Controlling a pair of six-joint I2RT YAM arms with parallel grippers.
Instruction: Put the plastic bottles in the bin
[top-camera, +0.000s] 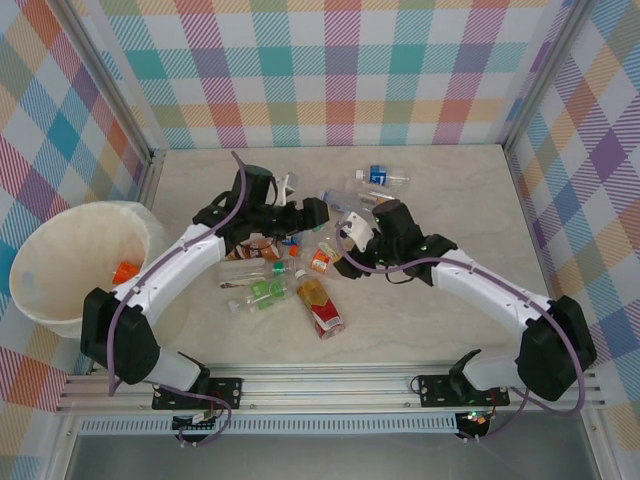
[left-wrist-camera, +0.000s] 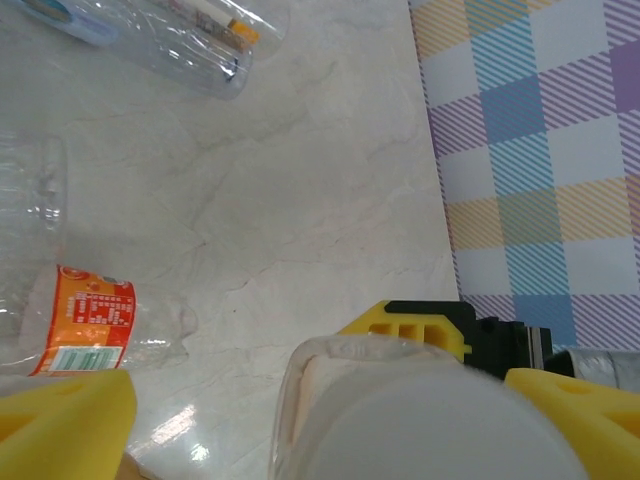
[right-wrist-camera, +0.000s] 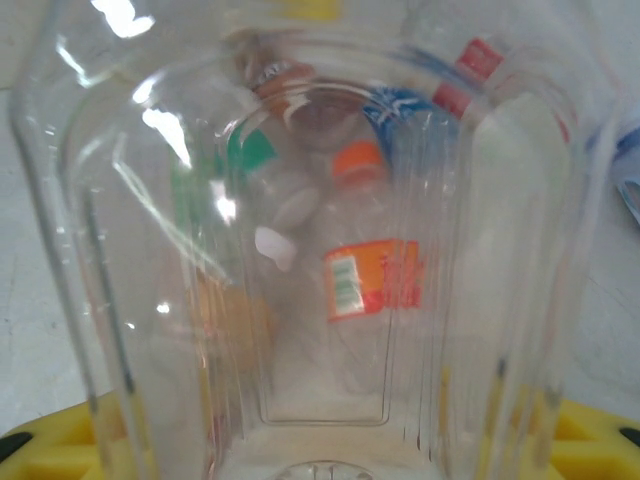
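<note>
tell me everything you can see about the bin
The bin is a big round cream-white tub of plastic look, with what seems a thin pale liner. It stands upright, mouth open, at the table's left edge against the plaid wall. An orange item, likely a bottle, lies inside. The left arm's white link crosses its right rim; contact unclear.

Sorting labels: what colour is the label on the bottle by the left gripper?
Orange bottle label; left wrist view.
</note>
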